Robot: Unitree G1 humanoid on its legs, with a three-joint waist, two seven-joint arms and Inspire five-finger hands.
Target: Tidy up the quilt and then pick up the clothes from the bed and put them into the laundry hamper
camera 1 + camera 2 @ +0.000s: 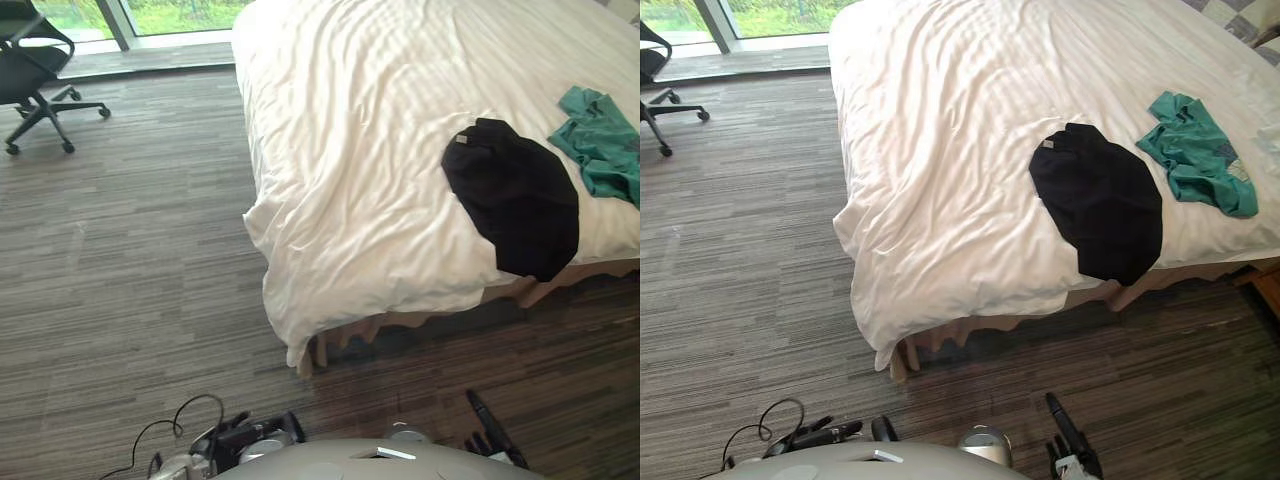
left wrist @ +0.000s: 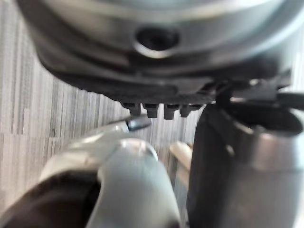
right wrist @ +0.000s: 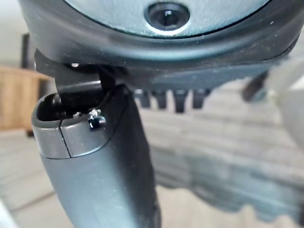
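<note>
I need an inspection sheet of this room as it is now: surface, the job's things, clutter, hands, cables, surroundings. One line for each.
surface: bed covered by a white quilt, wrinkled, its near corner hanging low.
job's things: black garment on the quilt, reaching the foot edge; green garment to its right, apart from it.
clutter: nothing seen.
hands: left hand and right hand low over the floor, fingers relaxed, holding nothing.
cables: a black cable looping beside the left hand.
surroundings: striped floor; chair by the window, far left.

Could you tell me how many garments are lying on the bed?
2: a black garment at the quilt's near edge, a green garment to its right. Others may lie beyond view.
</note>
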